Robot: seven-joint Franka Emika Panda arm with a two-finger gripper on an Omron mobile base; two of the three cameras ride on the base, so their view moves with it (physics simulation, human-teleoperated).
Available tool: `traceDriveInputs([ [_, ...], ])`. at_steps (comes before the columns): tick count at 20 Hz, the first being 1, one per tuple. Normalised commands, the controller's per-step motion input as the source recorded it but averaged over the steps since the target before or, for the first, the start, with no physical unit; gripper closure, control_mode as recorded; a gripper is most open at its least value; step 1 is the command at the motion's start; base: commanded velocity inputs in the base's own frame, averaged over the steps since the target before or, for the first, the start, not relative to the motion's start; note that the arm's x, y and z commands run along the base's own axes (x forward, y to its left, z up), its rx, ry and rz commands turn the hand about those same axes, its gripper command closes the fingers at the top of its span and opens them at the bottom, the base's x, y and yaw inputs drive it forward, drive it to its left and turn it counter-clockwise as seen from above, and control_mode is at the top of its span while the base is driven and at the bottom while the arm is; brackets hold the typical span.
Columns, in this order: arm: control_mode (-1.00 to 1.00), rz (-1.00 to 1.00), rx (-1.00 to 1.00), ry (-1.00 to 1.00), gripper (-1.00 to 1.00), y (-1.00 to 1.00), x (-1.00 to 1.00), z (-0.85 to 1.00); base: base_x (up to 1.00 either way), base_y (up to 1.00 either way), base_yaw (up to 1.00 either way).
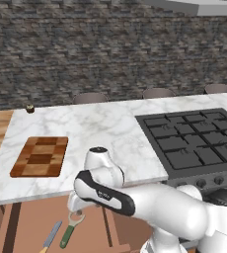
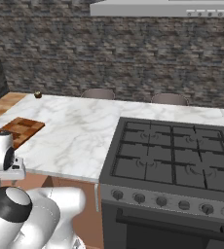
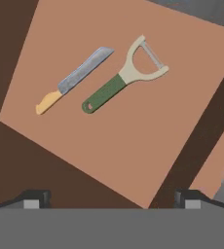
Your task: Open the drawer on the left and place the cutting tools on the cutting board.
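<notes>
The drawer (image 1: 31,217) stands pulled out under the counter's left part, its flat brown floor (image 3: 133,146) bare apart from the two cutting tools. The knife (image 3: 75,78) (image 1: 51,236) has a grey-blue blade and a tan handle. Beside it lies the peeler (image 3: 121,80) (image 1: 70,230), with a green handle and a pale Y-shaped head. My gripper (image 3: 113,199) hangs open above the drawer, looking down, with both tools ahead of its fingertips and nothing between them. The checkered cutting board (image 1: 40,156) (image 2: 19,130) lies on the counter just above the drawer.
A white marble counter (image 1: 100,123) runs left to right, with a black gas stove (image 1: 194,141) (image 2: 172,155) set in on the right. A small dark object (image 1: 30,108) (image 2: 37,95) sits at the counter's far left corner. Chair backs (image 1: 90,97) show behind the counter.
</notes>
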Motion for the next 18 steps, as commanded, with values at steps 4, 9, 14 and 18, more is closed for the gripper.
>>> traceDriveInputs([
  [4, -1.00, 0.00, 0.03, 0.00, -1.00, 0.11, -0.05, -0.11, 0.00, 0.00, 0.00],
  [9, -1.00, 0.00, 0.05, 0.00, -1.00, 0.06, 0.00, -0.19, 0.00, 0.00, 0.00],
  [14, -1.00, -0.01, 0.03, 0.00, -1.00, 0.03, -0.01, -0.04, 0.00, 0.00, 0.00],
  [18, -1.00, -0.01, 0.00, 0.00, -1.00, 0.03, 0.00, -0.10, 0.00, 0.00, 0.00],
])
